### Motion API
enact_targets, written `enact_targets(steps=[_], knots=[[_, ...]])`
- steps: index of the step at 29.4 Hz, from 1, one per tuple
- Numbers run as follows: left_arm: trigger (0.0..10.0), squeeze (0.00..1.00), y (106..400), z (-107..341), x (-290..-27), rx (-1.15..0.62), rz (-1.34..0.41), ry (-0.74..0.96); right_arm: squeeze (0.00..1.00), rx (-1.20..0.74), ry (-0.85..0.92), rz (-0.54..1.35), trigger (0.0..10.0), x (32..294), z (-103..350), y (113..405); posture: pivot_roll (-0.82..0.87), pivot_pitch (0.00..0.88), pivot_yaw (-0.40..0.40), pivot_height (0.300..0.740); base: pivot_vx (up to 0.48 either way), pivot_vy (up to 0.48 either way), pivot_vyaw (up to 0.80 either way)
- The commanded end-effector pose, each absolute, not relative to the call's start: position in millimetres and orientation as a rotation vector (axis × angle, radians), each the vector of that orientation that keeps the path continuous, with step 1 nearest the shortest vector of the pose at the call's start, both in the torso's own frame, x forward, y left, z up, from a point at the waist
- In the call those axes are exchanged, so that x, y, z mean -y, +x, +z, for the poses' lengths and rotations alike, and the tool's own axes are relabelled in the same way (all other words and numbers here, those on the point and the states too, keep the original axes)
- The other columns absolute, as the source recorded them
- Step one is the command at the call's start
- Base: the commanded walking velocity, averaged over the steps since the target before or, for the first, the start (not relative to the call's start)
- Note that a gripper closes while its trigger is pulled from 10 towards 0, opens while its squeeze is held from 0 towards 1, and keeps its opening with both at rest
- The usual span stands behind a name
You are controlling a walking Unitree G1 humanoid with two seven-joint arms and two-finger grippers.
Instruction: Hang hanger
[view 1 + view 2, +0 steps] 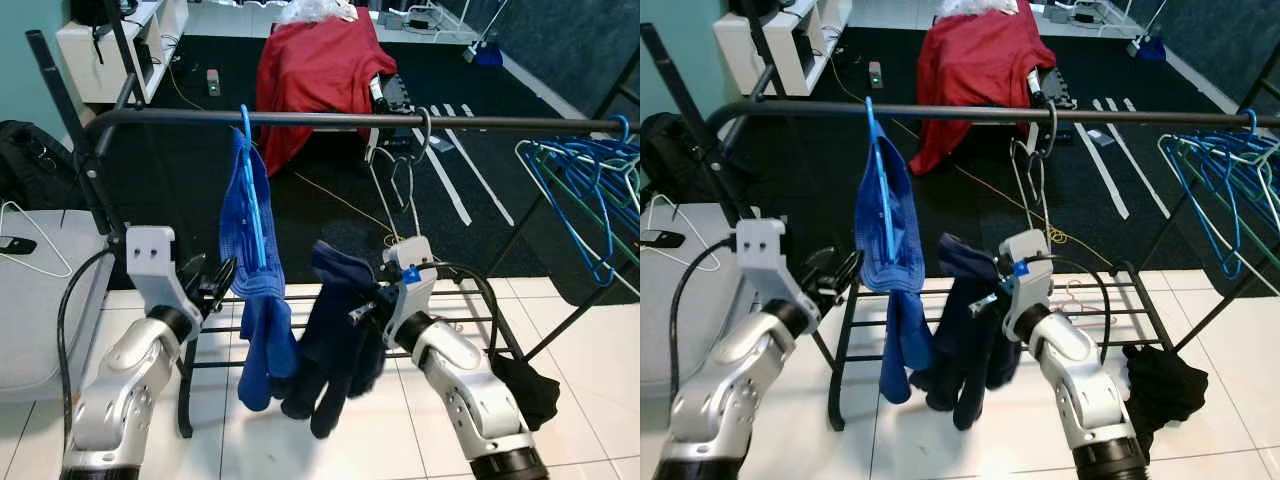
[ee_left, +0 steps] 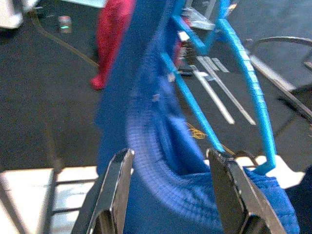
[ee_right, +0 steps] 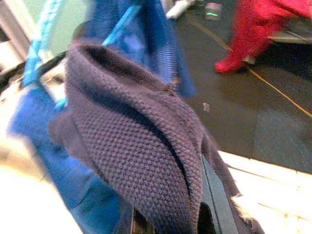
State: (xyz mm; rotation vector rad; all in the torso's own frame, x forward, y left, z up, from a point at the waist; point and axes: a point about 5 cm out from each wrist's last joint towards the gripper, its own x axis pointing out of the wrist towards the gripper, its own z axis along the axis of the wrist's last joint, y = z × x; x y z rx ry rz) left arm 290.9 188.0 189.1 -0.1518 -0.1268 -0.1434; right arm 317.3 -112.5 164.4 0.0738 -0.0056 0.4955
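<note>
A blue hanger (image 1: 252,190) with a blue garment (image 1: 255,270) hangs from the rail (image 1: 330,120) at upper centre. The left gripper (image 2: 168,195), jaws wide, sits beside the garment. The right gripper (image 1: 365,310), at centre, grips a navy cloth (image 1: 335,340).

Two shiny silver arms with black cables, white wrist blocks with screws, and black-fingered hands: left hand (image 1: 215,278), right hand (image 1: 368,305).

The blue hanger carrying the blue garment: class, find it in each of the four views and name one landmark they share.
Left eye view: blue hanger on the rail, left of centre.
Right eye view: same rail spot.
Left wrist view: beyond the open left gripper.
Right wrist view: behind the dark garment.
Shared landmark: red cloth.
</note>
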Motion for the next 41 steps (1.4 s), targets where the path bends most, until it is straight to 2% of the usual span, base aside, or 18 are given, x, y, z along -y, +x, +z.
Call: enact_targets(steps=[1,3,5,8,13,18,23,29,30,32,36,41], knots=[[10.0,0.00,286.7,193.0,-190.5,0.146,-0.102,-0.150,0.00,0.039,0.100,0.463,10.0,115.4,173.4,316.6,-0.01,0.175,-0.077,0.740,0.000,0.000,0.00],[10.0,0.00,287.0,196.6,-191.0,0.164,-0.073,-0.144,0.00,0.058,0.096,0.450,10.0,114.9,175.3,317.0,-0.01,0.178,-0.079,0.740,0.000,0.000,0.00],[10.0,0.00,291.9,214.9,-180.7,0.240,-0.042,-0.174,0.00,0.075,0.058,0.442,10.0,109.3,174.5,317.2,0.00,0.161,-0.088,0.740,0.000,0.000,0.00],[10.0,0.00,295.3,224.9,-169.1,0.275,-0.066,-0.203,0.00,0.095,0.059,0.447,10.0,104.7,177.6,316.5,0.00,0.160,-0.085,0.740,0.000,0.000,0.00],[10.0,0.00,296.9,224.9,-165.3,0.277,-0.082,-0.208,0.00,0.107,0.074,0.449,10.0,103.3,180.5,316.6,0.00,0.166,-0.082,0.740,0.000,0.000,0.00],[10.0,0.00,298.7,215.9,-159.8,0.259,-0.114,-0.181,0.00,0.122,0.121,0.452,10.0,101.9,184.4,315.9,-0.01,0.154,-0.069,0.740,0.000,0.000,-0.80],[10.0,0.00,301.5,213.1,-159.3,0.235,-0.106,-0.186,0.00,0.119,0.125,0.437,10.0,103.5,186.4,317.4,-0.02,0.177,-0.074,0.740,0.000,0.000,-0.80],[10.0,0.00,301.5,209.7,-157.1,0.211,-0.106,-0.163,0.00,0.124,0.127,0.423,10.0,103.5,187.1,317.4,-0.02,0.149,-0.074,0.740,0.000,0.000,-0.80],[10.0,0.00,302.7,208.6,-155.0,0.206,-0.112,-0.140,0.00,0.127,0.129,0.418,10.0,102.9,188.4,319.1,-0.01,0.175,-0.081,0.740,0.000,0.000,-0.80],[10.0,0.00,302.7,208.6,-155.0,0.206,-0.112,-0.140,0.00,0.127,0.129,0.418,10.0,102.9,188.4,319.1,-0.01,0.175,-0.081,0.740,0.000,0.000,-0.80],[10.0,0.00,301.4,207.8,-151.8,0.205,-0.114,-0.137,0.00,0.140,0.117,0.431,10.0,97.5,190.8,320.4,-0.01,0.151,-0.080,0.740,0.000,0.000,-0.80],[10.0,0.00,306.3,205.4,-147.0,0.178,-0.139,-0.133,0.00,0.157,0.106,0.434,10.0,94.2,193.9,324.3,-0.01,0.180,-0.079,0.740,0.000,0.000,-0.80]])
